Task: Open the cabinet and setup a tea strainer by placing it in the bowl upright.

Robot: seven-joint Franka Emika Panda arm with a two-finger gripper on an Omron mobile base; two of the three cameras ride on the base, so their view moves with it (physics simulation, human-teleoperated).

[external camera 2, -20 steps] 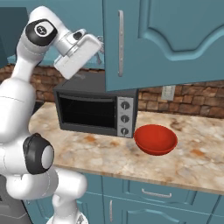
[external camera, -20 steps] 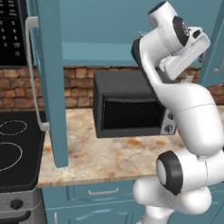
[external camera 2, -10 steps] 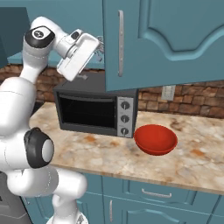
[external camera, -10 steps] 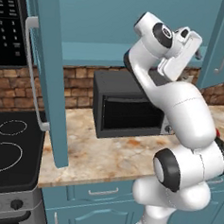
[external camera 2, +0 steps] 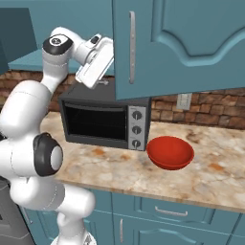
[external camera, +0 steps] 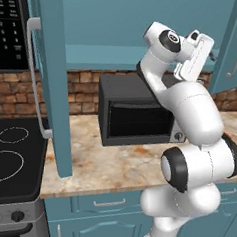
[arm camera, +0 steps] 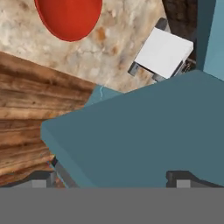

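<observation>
A simulated kitchen with a white robot arm reaching up toward a large teal wall cabinet [external camera: 147,27] with arched door panels and long silver bar handles. In the left base view, the cabinet's left door [external camera: 50,80] stands swung open at about 9 o'clock, edge-on to the camera, and the shelf space behind it looks bare where it can be seen. In the right base view, the cabinet's right door [external camera 2: 186,43] fills the upper right, from 12 to 3 o'clock, swung out toward the camera.

The two-finger gripper [external camera 2: 106,82] sits at about 11 o'clock in the right base view, just beside the near edge of that door and above a black toaster oven [external camera 2: 105,119]. Its dark finger tips [arm camera: 41,177] rise far apart at the bottom of the hand view, so the pincer is spread wide and holds nothing.

A shallow, glossy red bowl [external camera 2: 170,153] rests on the speckled stone counter [external camera 2: 215,177] at about 4 o'clock, just right of the oven, with nothing in it. The hand view also catches it at 11 o'clock.

The small silver mesh tea strainer cannot be made out in any view; its place is unknown.

Judged progress: the cabinet appears open, so the first step looks done. Finding, grasping and carrying the strainer, then standing it upright in the bowl, all remain
</observation>
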